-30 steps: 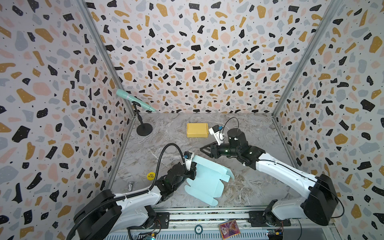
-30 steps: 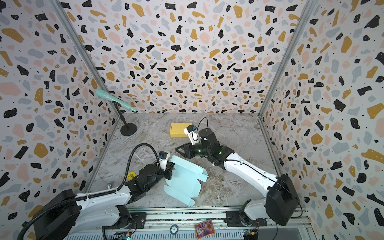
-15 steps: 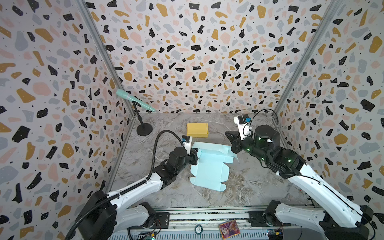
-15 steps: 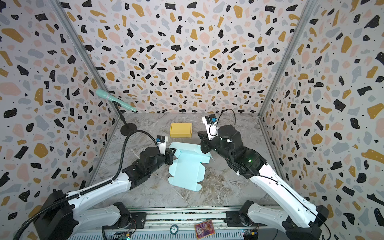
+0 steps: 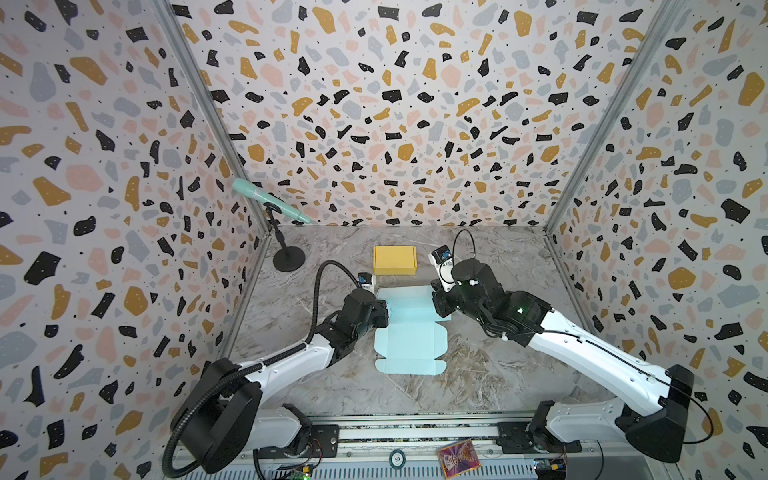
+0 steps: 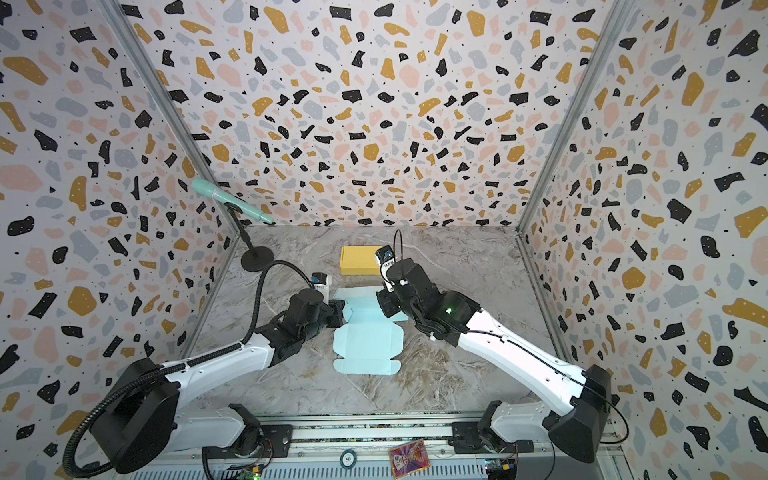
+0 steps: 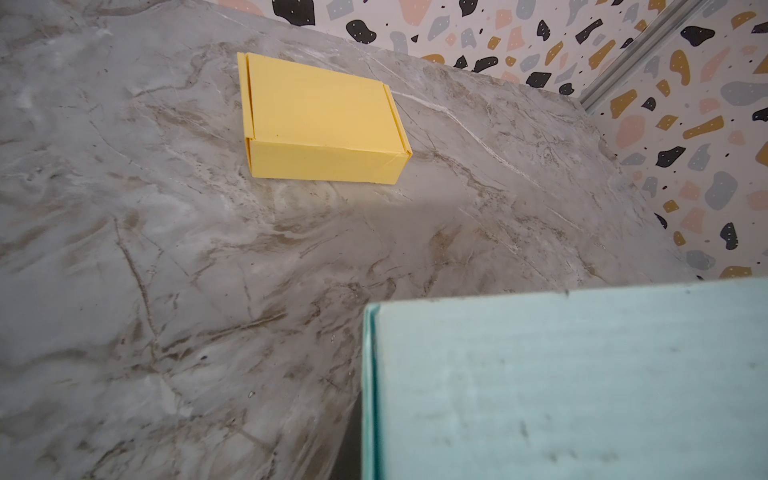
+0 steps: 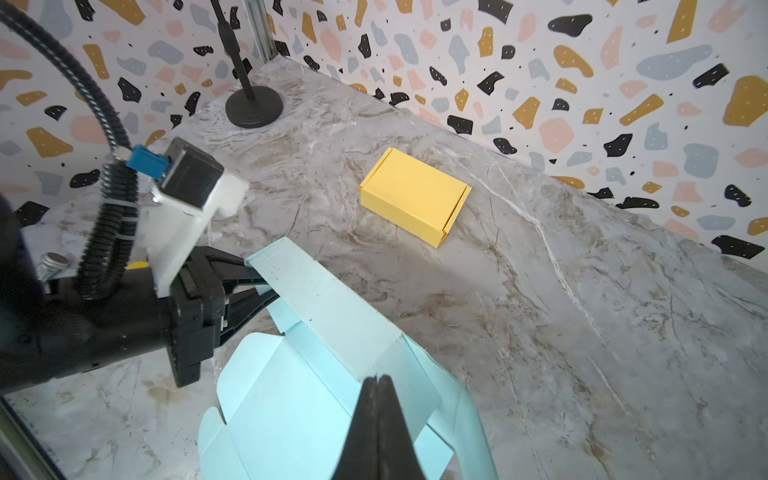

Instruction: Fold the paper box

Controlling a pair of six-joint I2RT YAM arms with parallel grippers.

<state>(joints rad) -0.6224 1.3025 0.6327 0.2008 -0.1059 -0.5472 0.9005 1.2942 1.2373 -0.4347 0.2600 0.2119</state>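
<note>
The light blue paper box (image 5: 409, 336) lies unfolded mid-table in both top views (image 6: 368, 345), its far panel raised. My left gripper (image 5: 384, 309) is shut on that panel's left end, and the right wrist view shows its fingers (image 8: 249, 286) clamping the blue edge. In the left wrist view only the blue panel (image 7: 582, 382) shows; the fingers are hidden. My right gripper (image 8: 379, 378) is shut, tips pressed together with nothing visible between them. It hangs just in front of the panel's right end, over the paper box (image 8: 291, 399). From above the wrist (image 6: 384, 305) covers it.
A folded yellow box (image 5: 394, 260) sits behind the blue one, also seen by both wrists (image 7: 324, 124) (image 8: 413, 195). A microphone stand (image 5: 289, 259) with a teal microphone (image 5: 266, 203) occupies the far left corner. Patterned walls enclose three sides.
The left gripper carried the tilted blue box away from the front and laid it flat mid-table. The right gripper shut, swung out to the right, then came down at the box's far right corner.
</note>
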